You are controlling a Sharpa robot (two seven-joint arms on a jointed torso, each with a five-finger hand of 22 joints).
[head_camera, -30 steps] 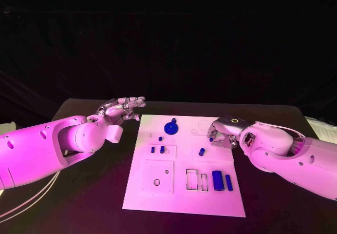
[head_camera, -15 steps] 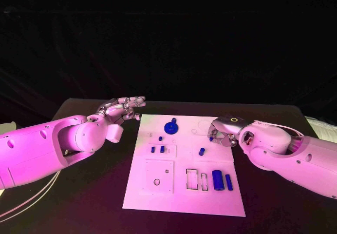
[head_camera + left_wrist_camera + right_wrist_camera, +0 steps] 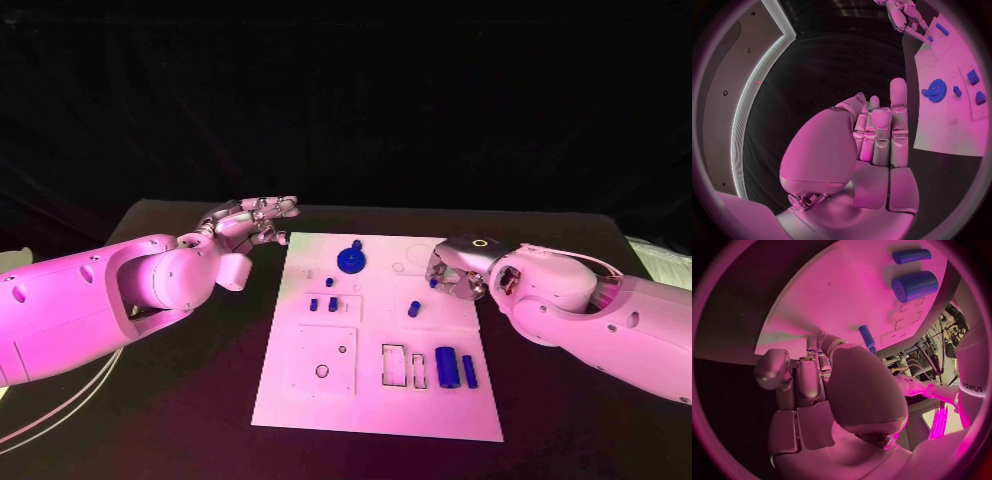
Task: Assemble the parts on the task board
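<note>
The right silver many-fingered hand [image 3: 459, 272] is positioned over the right edge of the flat white rectangular task board [image 3: 378, 400], fingers curled downward. A small blue peg [image 3: 433, 283] sits at its fingertips; whether the peg is grasped cannot be told, since the palm blocks the contact in the right wrist view. The left silver hand [image 3: 248, 222] hovers over the black table [image 3: 173, 400] just beside the board's far left corner, fingers extended close together, grasping nothing. On the board, a blue gear-shaped part [image 3: 351, 261] lies near the far edge. A short blue block [image 3: 414, 309] rests mid-board. Two small blue pieces [image 3: 323, 302] stand in the left section. A thick blue cylinder [image 3: 446, 368] and a thin blue bar [image 3: 470, 372] lie side by side near the right near corner.
</note>
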